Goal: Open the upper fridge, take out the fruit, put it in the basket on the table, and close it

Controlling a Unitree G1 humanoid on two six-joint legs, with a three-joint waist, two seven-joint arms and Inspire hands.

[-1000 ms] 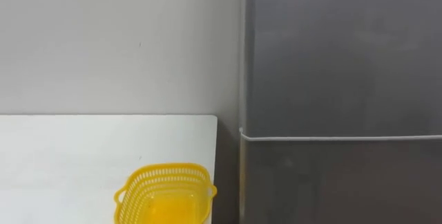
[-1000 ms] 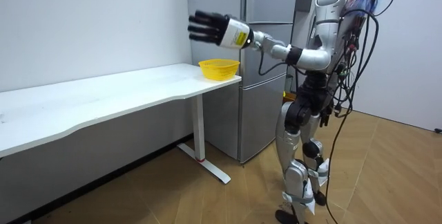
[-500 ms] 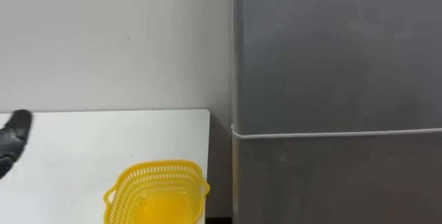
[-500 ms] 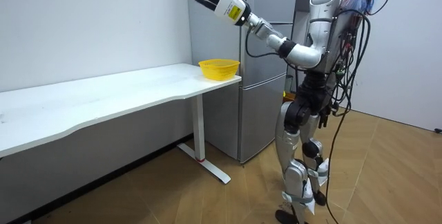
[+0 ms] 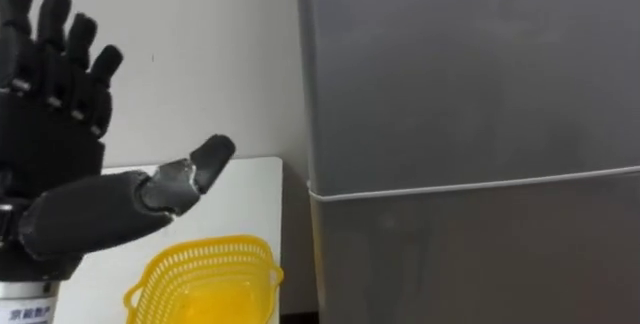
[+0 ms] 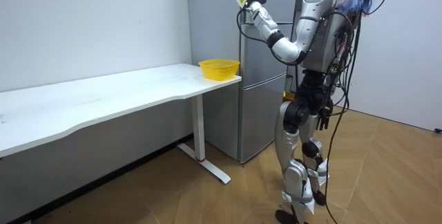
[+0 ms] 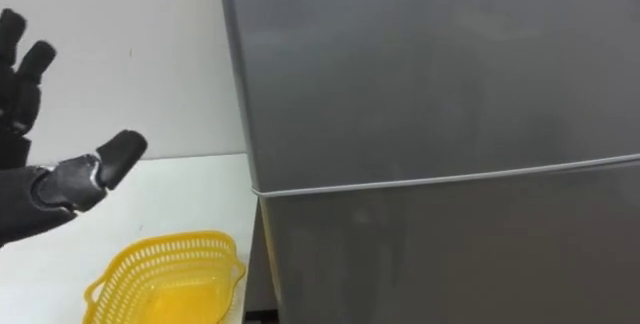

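The grey fridge [image 5: 470, 74] stands shut, with a thin pale seam between its upper and lower doors, so its contents are hidden. Just beside its edge, the robot's left hand [image 5: 45, 134] is held up in front of the white wall [image 5: 200, 54]. Its fingers are straight and spread, its thumb is stretched toward the fridge, and it holds nothing. Below it a yellow mesh basket [image 5: 200, 274] sits at the end of the white table [image 5: 250, 204], close to the fridge's side. The robot stands facing the fridge.

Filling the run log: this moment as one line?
left hand: open, raised left of fridge | fridge doors: shut | basket: on table beside fridge
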